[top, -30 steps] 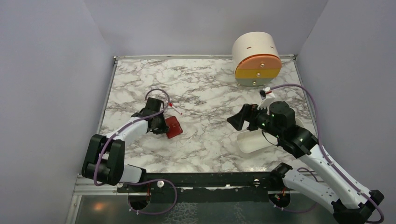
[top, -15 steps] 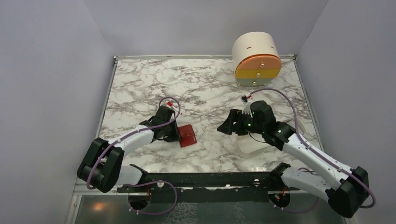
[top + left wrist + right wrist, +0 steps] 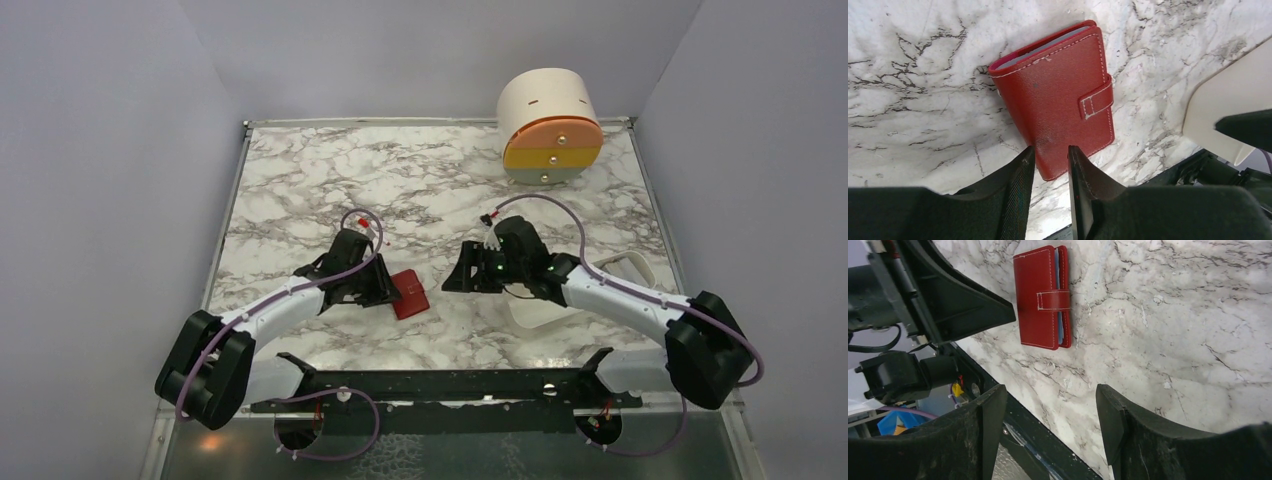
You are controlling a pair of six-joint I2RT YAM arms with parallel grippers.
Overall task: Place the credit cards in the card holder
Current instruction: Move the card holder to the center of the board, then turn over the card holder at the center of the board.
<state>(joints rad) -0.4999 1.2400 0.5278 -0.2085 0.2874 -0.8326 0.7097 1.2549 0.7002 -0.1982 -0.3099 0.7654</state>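
**Two grippers flank a folded card holder**

The fingers [image 3: 1018, 175] of the left gripper [image 3: 1050, 151] stand a narrow way apart, with the near corner of the card holder [image 3: 1058, 100] showing in the gap. Whether they pinch that corner or merely straddle it cannot be told from the wrist view.

The holder (red, white-stitched, its strap tab [image 3: 1095, 100] drawn across the front) lies flat and folded on the marble table [image 3: 400, 180]. It sits toward the near edge and roughly midway across. A pale blue edge [image 3: 1059, 325] shows along its open side in the right wrist view.

Across from it, the right gripper [image 3: 1050, 395] has its fingers [image 3: 1113, 420] spread wide over bare marble with nothing between them. The holder [image 3: 1040, 295] lies near, beyond the tips, and apart from them.

From above, the left gripper [image 3: 385, 290] sits at the holder's [image 3: 410, 295] left edge. The right gripper [image 3: 455, 280] faces it from the other side.

A white tray [image 3: 540, 312] lies near the holder's right, partly under the right arm. A round cream drawer unit [image 3: 550, 125] stands at the far right corner, well apart from both.
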